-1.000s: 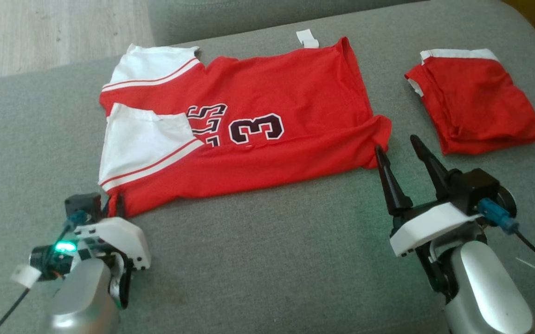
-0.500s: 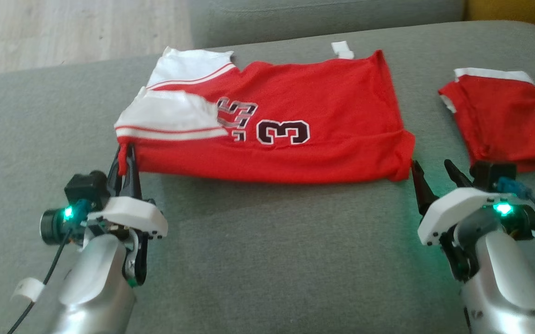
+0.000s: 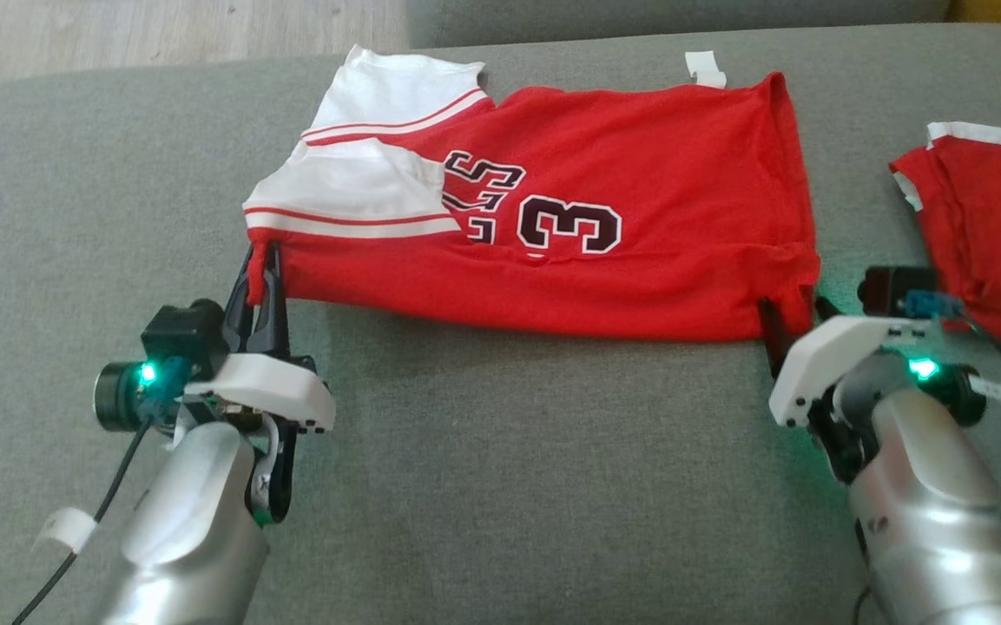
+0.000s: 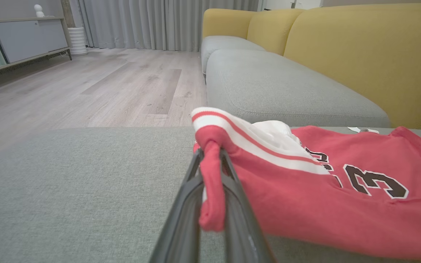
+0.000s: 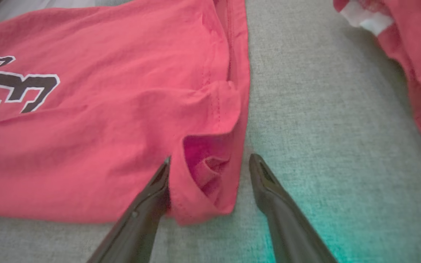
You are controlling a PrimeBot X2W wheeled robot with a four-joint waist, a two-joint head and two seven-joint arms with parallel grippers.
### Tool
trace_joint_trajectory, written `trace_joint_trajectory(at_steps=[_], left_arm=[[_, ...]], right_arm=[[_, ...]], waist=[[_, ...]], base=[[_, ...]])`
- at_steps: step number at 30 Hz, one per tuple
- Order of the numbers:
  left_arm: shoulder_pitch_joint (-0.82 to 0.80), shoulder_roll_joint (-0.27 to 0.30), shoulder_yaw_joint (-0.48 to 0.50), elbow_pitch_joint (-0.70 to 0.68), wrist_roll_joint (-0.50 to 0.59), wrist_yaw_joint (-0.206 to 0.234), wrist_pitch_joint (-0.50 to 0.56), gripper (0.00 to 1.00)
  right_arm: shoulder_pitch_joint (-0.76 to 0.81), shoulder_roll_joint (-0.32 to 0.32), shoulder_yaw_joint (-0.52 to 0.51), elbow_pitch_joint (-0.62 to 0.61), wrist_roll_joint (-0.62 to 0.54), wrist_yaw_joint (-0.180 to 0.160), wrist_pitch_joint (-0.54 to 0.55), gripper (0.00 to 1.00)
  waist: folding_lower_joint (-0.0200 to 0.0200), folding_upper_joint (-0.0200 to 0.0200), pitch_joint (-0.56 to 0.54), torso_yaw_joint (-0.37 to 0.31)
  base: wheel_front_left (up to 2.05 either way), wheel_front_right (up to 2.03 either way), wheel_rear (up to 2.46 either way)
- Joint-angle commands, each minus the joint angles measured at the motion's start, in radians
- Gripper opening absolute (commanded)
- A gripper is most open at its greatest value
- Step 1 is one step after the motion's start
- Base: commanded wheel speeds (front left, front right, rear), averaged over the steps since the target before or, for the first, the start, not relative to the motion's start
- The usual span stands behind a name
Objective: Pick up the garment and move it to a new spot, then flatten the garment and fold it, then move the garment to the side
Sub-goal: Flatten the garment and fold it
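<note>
Grey sofa cushion (image 3: 500, 469), red jersey (image 3: 682, 156) marked "3", second red garment (image 3: 995, 217) beside; left pincer (image 3: 261, 260) clamped on jersey, right pincer (image 5: 210, 159) apart.

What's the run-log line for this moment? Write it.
left gripper: shut on jersey corner | right gripper: open, straddling hem corner | jersey: lying on grey cushion | other red garment: farther right

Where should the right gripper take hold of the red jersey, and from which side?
Take the jersey by its near right hem corner, coming from the robot's side, low over the cushion. Its layers gape, offering an edge, and the open right gripper straddles it.
</note>
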Motion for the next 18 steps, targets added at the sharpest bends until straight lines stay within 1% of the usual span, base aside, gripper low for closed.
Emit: trace_joint_trajectory(at_steps=[1,3,5,9,12,15,18], left_arm=[[-0.027,0.027,0.027,-0.036,0.01,0.004,0.0,0.0],[-0.026,0.028,0.022,-0.035,0.01,0.004,0.008,0.0],[-0.022,0.029,0.019,-0.032,0.008,0.004,0.015,0.0],[-0.005,0.037,0.019,-0.019,-0.001,0.005,0.025,0.0],[0.013,0.045,0.022,-0.006,-0.009,0.006,0.032,0.0],[0.041,0.052,0.022,0.01,-0.019,0.006,0.037,0.0],[0.066,0.054,0.018,0.016,-0.026,0.004,0.043,0.0]], right_arm=[[-0.024,0.011,0.03,0.001,-0.006,-0.001,0.002,1.0],[-0.04,0.011,0.042,0.041,-0.002,-0.001,0.007,0.98],[-0.057,0.011,0.058,0.067,0.002,-0.001,-0.001,0.0],[-0.084,0.011,0.083,0.079,-0.042,-0.001,-0.046,0.0],[-0.094,-0.006,0.107,0.069,-0.07,-0.001,-0.066,0.0],[-0.093,-0.051,0.166,0.041,-0.064,-0.001,-0.058,0.0],[-0.076,-0.09,0.223,0.008,-0.03,-0.001,-0.03,0.0]], waist=[[0.0,0.0,0.003,0.002],[0.0,0.0,0.004,0.004],[0.0,0.0,0.002,0.003],[0.0,0.0,-0.018,-0.01],[0.0,0.0,-0.042,-0.024],[0.0,0.0,-0.08,-0.042],[0.0,0.0,-0.111,-0.053]], base=[[0.0,0.0,0.0],[0.0,0.0,0.0],[0.0,0.0,0.0],[0.0,0.0,0.0],[0.0,0.0,0.0],[0.0,0.0,0.0],[0.0,0.0,0.0]])
